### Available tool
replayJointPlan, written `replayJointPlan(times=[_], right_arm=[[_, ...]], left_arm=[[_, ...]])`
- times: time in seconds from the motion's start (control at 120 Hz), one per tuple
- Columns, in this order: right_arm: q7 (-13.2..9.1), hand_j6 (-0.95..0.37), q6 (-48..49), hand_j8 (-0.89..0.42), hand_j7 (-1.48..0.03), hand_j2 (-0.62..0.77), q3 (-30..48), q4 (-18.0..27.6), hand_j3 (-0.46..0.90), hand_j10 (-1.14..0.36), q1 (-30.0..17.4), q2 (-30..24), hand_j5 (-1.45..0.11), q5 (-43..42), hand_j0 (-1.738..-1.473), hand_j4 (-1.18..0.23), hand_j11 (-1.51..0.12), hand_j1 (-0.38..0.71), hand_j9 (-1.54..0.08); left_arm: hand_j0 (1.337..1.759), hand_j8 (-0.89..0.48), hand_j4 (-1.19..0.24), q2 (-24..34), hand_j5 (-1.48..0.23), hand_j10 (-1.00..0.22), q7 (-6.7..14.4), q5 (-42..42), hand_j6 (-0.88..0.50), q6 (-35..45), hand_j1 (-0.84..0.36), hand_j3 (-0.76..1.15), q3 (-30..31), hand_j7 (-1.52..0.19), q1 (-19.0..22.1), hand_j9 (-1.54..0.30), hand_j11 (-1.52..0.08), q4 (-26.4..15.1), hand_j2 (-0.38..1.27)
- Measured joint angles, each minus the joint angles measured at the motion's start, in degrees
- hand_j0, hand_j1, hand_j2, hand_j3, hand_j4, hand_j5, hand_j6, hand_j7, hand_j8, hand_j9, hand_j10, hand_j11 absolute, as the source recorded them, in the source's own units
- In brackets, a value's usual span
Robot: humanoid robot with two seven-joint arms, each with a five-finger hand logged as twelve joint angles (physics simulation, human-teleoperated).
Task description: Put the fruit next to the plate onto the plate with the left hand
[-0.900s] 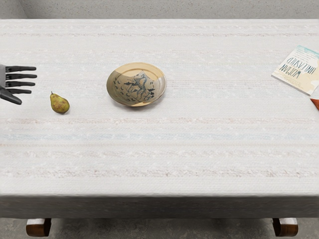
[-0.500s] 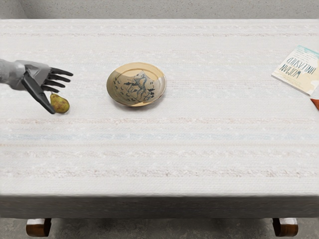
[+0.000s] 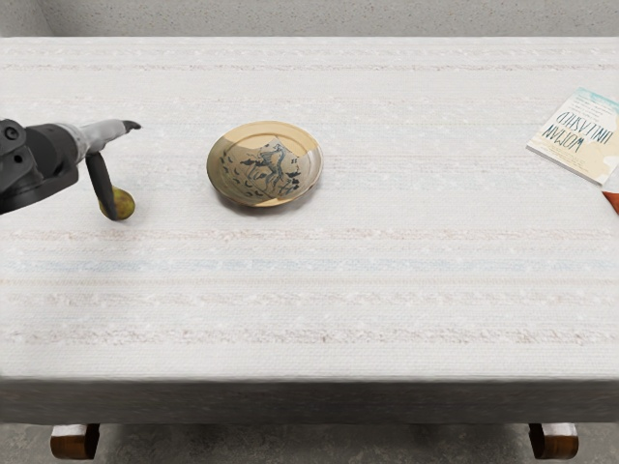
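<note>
The pear lies on the table left of the plate, well apart from it. The left hand is open above it, fingers stretched toward the plate and thumb hanging down across its left side. It should probably curl the fingers round the far side before lifting, or the pear may roll. Nothing lies between pear and plate, and the book is far right.

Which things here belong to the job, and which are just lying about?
In the job: pear; plate; left hand, right over the pear.
Lying about: book; red thing, cut off by the right edge, too little showing to name.
</note>
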Motion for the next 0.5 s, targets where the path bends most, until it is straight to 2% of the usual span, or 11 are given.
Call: replayJointPlan(times=[0.142, 0.183, 0.25, 0.3, 0.383, 0.5], right_arm=[[0.00, 0.00, 0.00, 0.00, 0.00, 0.00, 0.00, 0.00, 0.00, 0.00, 0.00, 0.00, 0.00, 0.00, -1.658, 0.00, 0.00, -0.35, 0.00], [0.00, 0.00, 0.00, 0.00, 0.00, 0.00, 0.00, 0.00, 0.00, 0.00, 0.00, 0.00, 0.00, 0.00, -1.658, 0.00, 0.00, -0.35, 0.00], [0.00, 0.00, 0.00, 0.00, 0.00, 0.00, 0.00, 0.00, 0.00, 0.00, 0.00, 0.00, 0.00, 0.00, -1.658, 0.00, 0.00, -0.35, 0.00], [0.00, 0.00, 0.00, 0.00, 0.00, 0.00, 0.00, 0.00, 0.00, 0.00, 0.01, 0.00, 0.00, 0.00, -1.658, 0.00, 0.00, -0.35, 0.00], [0.00, 0.00, 0.00, 0.00, 0.00, 0.00, 0.00, 0.00, 0.00, 0.00, 0.01, 0.00, 0.00, 0.00, -1.658, 0.00, 0.00, -0.35, 0.00], [0.00, 0.00, 0.00, 0.00, 0.00, 0.00, 0.00, 0.00, 0.00, 0.00, 0.02, 0.00, 0.00, 0.00, -1.658, 0.00, 0.00, -0.35, 0.00]], left_arm=[[1.658, -0.04, -0.04, -0.34, -0.04, -0.04, -0.25, 1.89, -0.04, 2.75, 0.31, 0.00, 2.51, -0.04, 1.44, -0.04, -0.04, 2.25, 0.01], [1.658, -0.04, -0.04, -1.28, -0.04, -0.04, -0.28, 2.11, -0.04, 5.27, 0.31, 0.00, 2.95, -0.04, 3.19, -0.04, -0.04, 2.54, 0.01], [1.658, -0.04, -0.04, -1.80, -0.04, -0.04, -0.34, 2.35, -0.04, 9.64, 0.31, 0.00, 4.01, -0.04, 3.74, -0.04, -0.04, 2.86, 0.01], [1.658, -0.04, -0.04, -5.05, -0.04, -0.04, -0.42, 2.45, -0.04, 12.34, 0.31, 0.00, 4.82, -0.04, 3.83, -0.04, -0.04, 4.25, 0.01], [1.658, -0.04, -0.04, -6.67, -0.05, -0.04, -1.56, 2.54, -0.04, 15.18, 0.31, 0.00, 5.78, -0.05, 3.84, -0.04, -0.04, 7.41, 0.01], [1.658, -0.04, -0.04, -6.68, -0.05, -0.04, -2.35, 2.59, -0.04, 16.84, 0.31, 0.00, 6.82, -0.05, 3.84, -0.05, -0.05, 9.22, 0.01]])
